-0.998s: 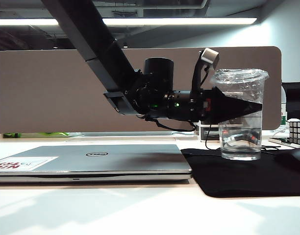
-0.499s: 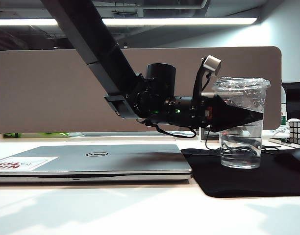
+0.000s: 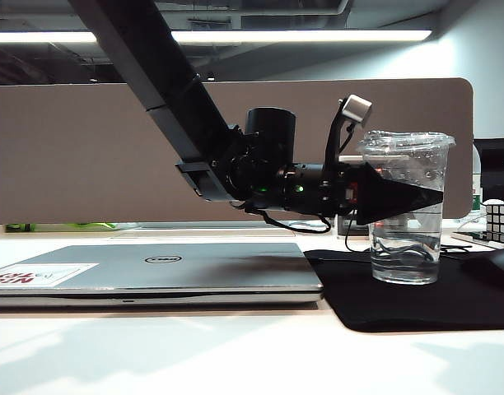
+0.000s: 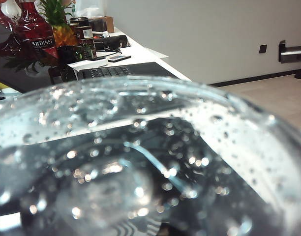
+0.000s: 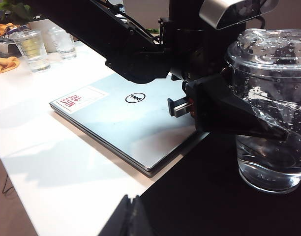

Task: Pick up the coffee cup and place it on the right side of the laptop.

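- White desk (image 3: 235,354) is backed by a beige partition (image 3: 87,148).
- Laptop (image 3: 153,271) is laid shut on the desk (logo up).
- Black mouse mat (image 3: 417,300) is set just beside the laptop's right edge.
- Coffee cup (image 3: 406,210) is seen upright on the mat, right of the laptop.
- Left gripper (image 3: 404,196) is clamped around the cup.
- Right gripper (image 5: 132,216) is kept low, near the laptop's corner, its fingers pressed together.
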Controlling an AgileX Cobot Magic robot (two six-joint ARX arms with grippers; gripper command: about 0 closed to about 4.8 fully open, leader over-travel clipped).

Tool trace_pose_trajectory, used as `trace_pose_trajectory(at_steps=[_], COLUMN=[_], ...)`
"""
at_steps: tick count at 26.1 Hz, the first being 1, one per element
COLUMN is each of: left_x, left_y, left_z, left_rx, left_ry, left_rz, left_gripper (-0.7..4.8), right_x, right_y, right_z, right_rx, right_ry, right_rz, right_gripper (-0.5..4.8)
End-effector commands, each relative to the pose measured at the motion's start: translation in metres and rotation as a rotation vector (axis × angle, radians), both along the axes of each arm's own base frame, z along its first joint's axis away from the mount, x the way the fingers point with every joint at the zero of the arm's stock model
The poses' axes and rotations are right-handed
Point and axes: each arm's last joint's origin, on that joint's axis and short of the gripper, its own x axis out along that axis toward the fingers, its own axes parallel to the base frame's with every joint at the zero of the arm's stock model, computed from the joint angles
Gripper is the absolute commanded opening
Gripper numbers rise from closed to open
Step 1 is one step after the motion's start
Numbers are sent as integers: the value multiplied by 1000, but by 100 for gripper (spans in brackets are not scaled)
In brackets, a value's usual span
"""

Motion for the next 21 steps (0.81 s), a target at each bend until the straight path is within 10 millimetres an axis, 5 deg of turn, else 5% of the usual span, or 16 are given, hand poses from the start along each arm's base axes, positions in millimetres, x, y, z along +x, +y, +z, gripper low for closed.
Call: trace_pose_trajectory(at_steps=[1,21], left_x=[0,0], left_y=[-1,0], left_z=[-2,-3], left_rx=[2,3], left_ry=[-1,-17], left_rz=[9,13], left_gripper=[331,342], right_x=[1,3], right_y=[0,-3], right_z=[-1,-2], right_rx=[-3,-19], right_ry=[-3,2], right_rz=[-2,-123], right_gripper=[-1,-2])
